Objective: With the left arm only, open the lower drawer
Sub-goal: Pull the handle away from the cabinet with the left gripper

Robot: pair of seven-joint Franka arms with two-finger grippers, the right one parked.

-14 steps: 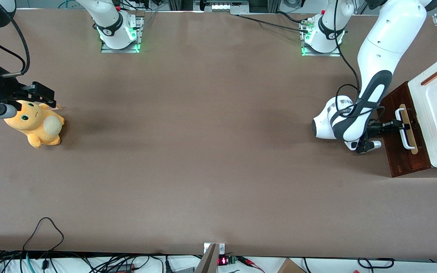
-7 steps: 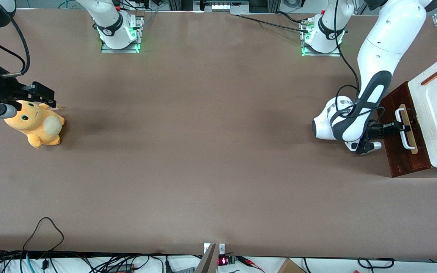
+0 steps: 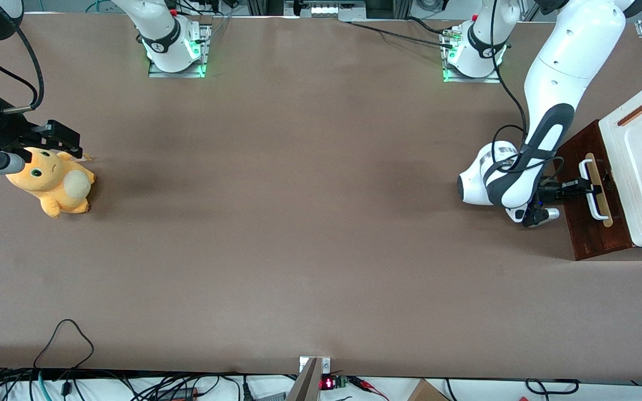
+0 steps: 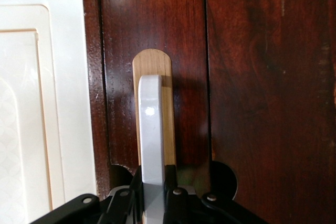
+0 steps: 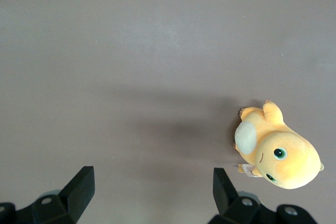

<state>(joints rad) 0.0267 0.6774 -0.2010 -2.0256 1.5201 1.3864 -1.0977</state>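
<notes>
Left wrist view shows the gripper fingers pinching the white loop handle of the lower drawer at the counter's working-arm end, so pull straight out, squarely, without twisting.

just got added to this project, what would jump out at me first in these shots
Probably the left arm bent low at the working arm's end of the table, its gripper closed on the white loop handle of the dark red-brown lower drawer. Next, the orange plush toy lying alone toward the parked arm's end.
</notes>
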